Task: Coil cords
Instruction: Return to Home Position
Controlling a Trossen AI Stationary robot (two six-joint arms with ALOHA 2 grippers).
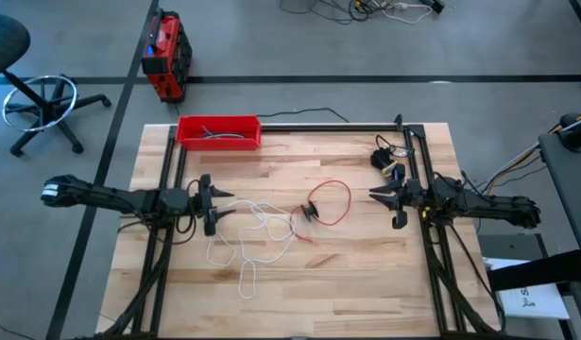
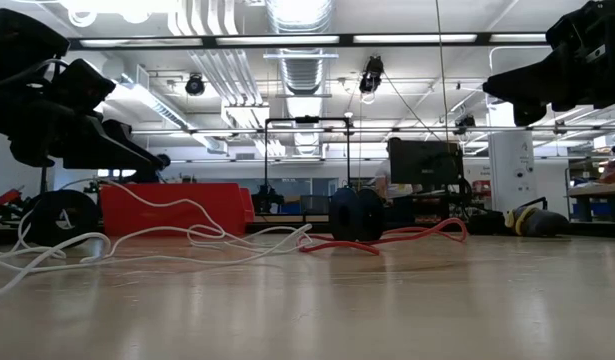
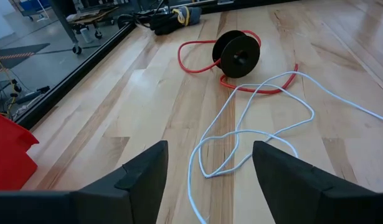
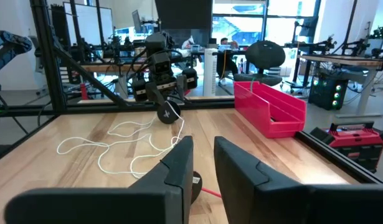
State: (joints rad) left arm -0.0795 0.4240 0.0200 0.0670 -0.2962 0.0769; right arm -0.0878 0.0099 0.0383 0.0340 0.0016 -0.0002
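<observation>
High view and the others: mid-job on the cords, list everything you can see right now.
table: one, pale wood, under both arms
white cord: one, white, loose loops left of centre
red cord: one, red, looped at centre
spools: two, black; one upright by the red cord, one by the left gripper
tray: one, red, back left corner, grey cables inside
bundle: one, dark, back right
box: one, red and black, floor behind the table
chair: one, black, floor at far left
left gripper: one, dark, over the table's left side, jaws open, empty
right gripper: one, dark, right of the red cord, jaws open, empty
</observation>
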